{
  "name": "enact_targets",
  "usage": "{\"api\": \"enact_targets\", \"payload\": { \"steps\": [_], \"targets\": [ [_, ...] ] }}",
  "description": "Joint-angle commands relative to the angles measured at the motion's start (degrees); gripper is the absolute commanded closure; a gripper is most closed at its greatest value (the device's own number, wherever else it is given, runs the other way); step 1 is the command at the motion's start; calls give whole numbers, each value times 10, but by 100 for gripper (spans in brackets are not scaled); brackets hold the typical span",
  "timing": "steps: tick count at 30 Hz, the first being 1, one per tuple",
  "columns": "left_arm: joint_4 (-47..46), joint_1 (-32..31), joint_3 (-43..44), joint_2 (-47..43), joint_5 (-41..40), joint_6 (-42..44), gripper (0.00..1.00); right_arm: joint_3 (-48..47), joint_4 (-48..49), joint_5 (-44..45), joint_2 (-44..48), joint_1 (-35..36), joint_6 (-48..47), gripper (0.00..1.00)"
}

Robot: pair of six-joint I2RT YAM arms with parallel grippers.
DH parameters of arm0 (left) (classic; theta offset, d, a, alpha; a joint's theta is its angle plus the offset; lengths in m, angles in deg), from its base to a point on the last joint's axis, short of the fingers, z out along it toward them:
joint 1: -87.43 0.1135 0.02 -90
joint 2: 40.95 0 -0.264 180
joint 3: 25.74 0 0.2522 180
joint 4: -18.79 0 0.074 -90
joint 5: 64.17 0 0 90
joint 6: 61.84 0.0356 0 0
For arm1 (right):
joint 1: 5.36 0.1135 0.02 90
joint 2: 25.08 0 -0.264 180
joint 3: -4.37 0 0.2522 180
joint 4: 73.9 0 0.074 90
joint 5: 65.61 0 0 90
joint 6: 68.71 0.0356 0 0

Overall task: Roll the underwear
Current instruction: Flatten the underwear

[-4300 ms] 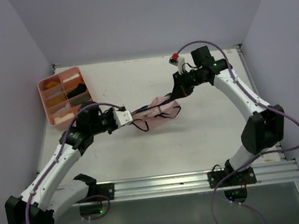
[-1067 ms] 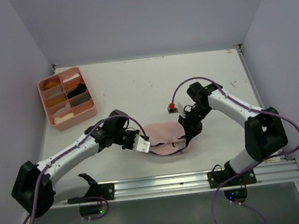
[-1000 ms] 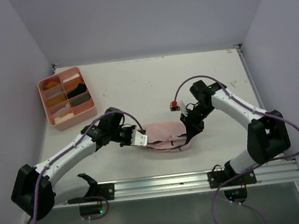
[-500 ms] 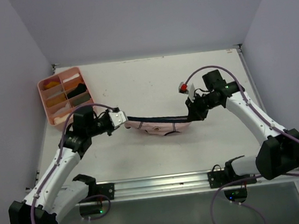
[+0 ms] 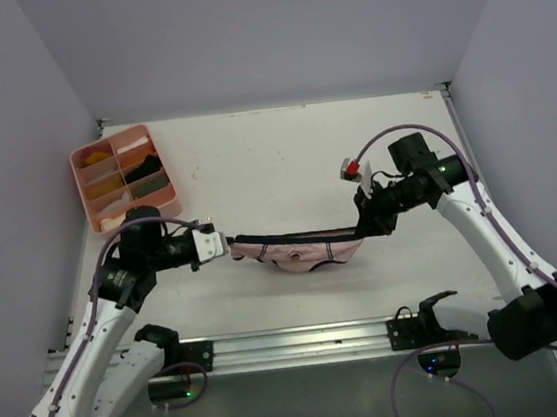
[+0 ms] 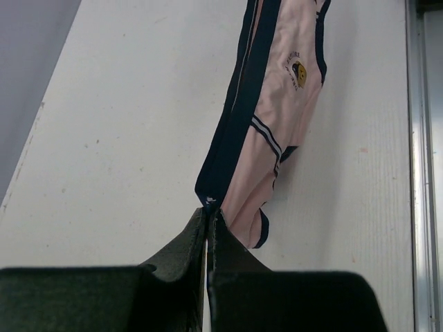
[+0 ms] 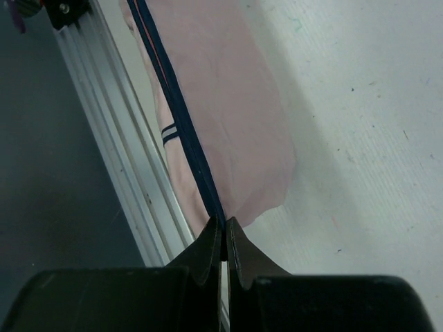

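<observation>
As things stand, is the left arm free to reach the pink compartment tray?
Probably not: the left tool is shut on one end of the pink underwear, stretched to the right tool. The tray sits close, nothing between.

- The pink underwear [image 5: 299,251] was strung out left to right across the near middle of the table [image 5: 283,158], pulled into one long, narrow band.
- It was pale pink cloth with a dark navy waistband, thin dark edging at the leg openings, a short white-and-dark striped trim, and a small yellow-and-dark emblem on the front.
- Its left end was pinched in the closed left gripper [image 5: 225,247], its right end in the closed right gripper [image 5: 363,227].
- The waistband ran taut and nearly straight along the far edge, and the pink body sagged toward the near side in a shallow curve.
- Whether that sagging part touched the table could not be told.
</observation>
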State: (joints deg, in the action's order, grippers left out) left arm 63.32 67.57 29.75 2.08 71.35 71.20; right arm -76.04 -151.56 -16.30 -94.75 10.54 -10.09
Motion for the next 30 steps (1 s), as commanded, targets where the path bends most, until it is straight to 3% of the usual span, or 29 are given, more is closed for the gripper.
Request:
{"api": "enact_targets", "payload": {
  "steps": [1,6,9,10,14,15,18,19,22,27,29,30],
  "targets": [
    [49,7,47,-43,45,-26,100,1,-72,-41,64,1,-38,100],
    [36,7,53,-44,47,-98,100,-11,-45,-37,72,1,23,100],
    [-23,7,51,8,19,-158,100,-22,-14,-33,-3,2,56,98],
    [-32,7,52,51,17,-170,100,-28,-11,-34,-37,2,59,87],
    [-138,7,51,183,-30,-234,100,-99,-33,-47,-221,1,93,69],
    [-143,8,58,214,-40,-235,100,-135,-30,-54,-286,0,109,66],
    [-215,8,79,309,-84,-263,100,-193,19,-34,-346,-4,161,59],
    [-273,9,75,332,-108,-276,100,-203,38,-17,-356,-5,174,59],
    [-319,10,91,384,-145,-260,100,-254,77,41,-388,-18,202,58],
    [-251,14,203,498,-158,-213,100,-301,34,-11,-406,-39,161,58],
    [-258,15,223,532,-166,-217,86,-288,23,-2,-398,-38,120,59],
    [-264,15,229,543,-178,-224,81,-271,24,13,-393,-37,104,66]
  ]
}}
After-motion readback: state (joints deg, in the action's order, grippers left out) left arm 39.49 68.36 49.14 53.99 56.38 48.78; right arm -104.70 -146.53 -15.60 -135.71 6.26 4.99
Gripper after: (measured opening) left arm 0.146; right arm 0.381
